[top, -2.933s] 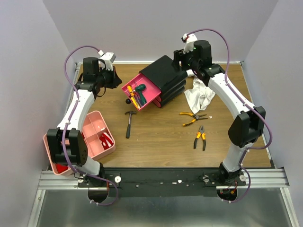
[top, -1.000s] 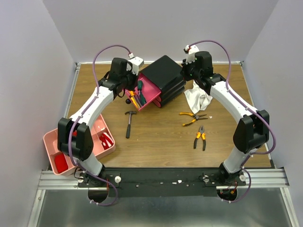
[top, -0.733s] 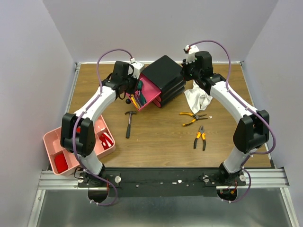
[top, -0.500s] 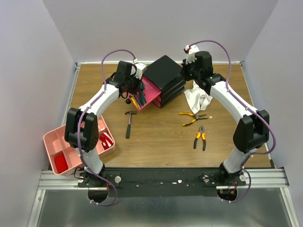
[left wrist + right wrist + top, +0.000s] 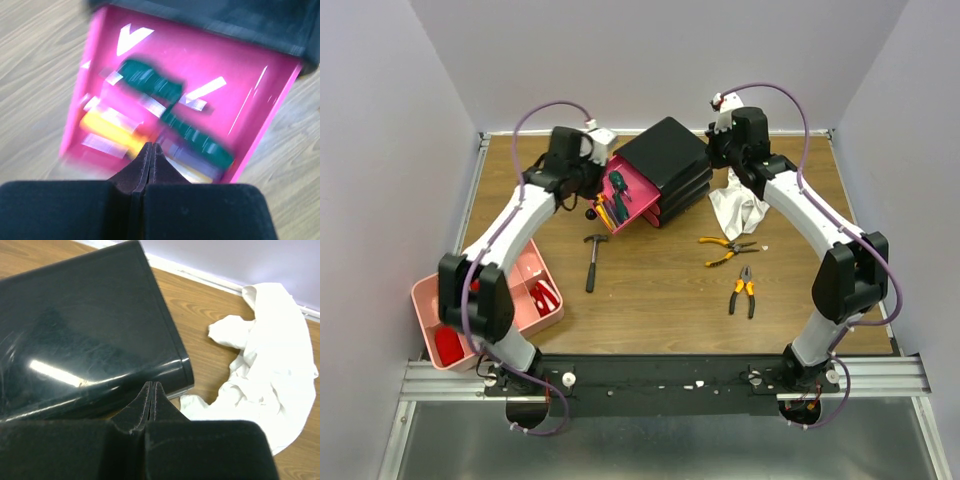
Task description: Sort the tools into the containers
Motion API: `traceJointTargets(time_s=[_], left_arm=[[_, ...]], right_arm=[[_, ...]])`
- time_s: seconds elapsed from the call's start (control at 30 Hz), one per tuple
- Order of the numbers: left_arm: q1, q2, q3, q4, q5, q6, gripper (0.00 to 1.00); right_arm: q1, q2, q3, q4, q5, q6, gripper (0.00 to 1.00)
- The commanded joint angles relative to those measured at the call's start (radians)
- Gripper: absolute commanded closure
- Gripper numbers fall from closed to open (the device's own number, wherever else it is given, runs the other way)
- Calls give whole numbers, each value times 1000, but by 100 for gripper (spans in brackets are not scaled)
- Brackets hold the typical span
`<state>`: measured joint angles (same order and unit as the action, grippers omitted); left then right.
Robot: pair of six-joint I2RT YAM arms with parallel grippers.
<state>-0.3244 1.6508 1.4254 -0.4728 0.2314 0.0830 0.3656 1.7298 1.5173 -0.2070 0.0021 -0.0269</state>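
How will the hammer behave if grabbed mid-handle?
The hammer looks rigid, so it should lift without sagging. Its head sits at one end of a slim black handle, so it will probably pitch head-down. The crosswise head likely stops it rolling on the table.

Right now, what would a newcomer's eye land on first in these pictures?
The bright pink drawer stands open from the black box at the table's far side. It has screwdrivers lying in it, and the left claw is shut over it. On the bare wood to the right lie two pairs of pliers, with a hammer nearer the middle.
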Motion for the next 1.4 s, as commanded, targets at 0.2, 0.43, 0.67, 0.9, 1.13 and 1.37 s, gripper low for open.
traceJointTargets(time_s=[0.2,0.43,0.67,0.9,1.13,1.37], left_arm=[[205,-168,-212,-12,-52,-34,100],[222,-88,-249,45,-4,-52,100],[216,-22,-209,89,124,-80,100],[170,35,-160,112,252,-80,100],[110,98,-67,129,376,-123,100],[73,109,21,132,422,-189,100]], right_arm=[[-109,158,240,-28,-190,-53,45],[-172,296,333,-25,-240,-64,99],[-174,395,388,-37,-447,-126,90],[-172,430,376,-37,-812,-91,85],[-171,412,331,-64,-821,-93,85],[-172,390,281,-54,-811,-84,85]])
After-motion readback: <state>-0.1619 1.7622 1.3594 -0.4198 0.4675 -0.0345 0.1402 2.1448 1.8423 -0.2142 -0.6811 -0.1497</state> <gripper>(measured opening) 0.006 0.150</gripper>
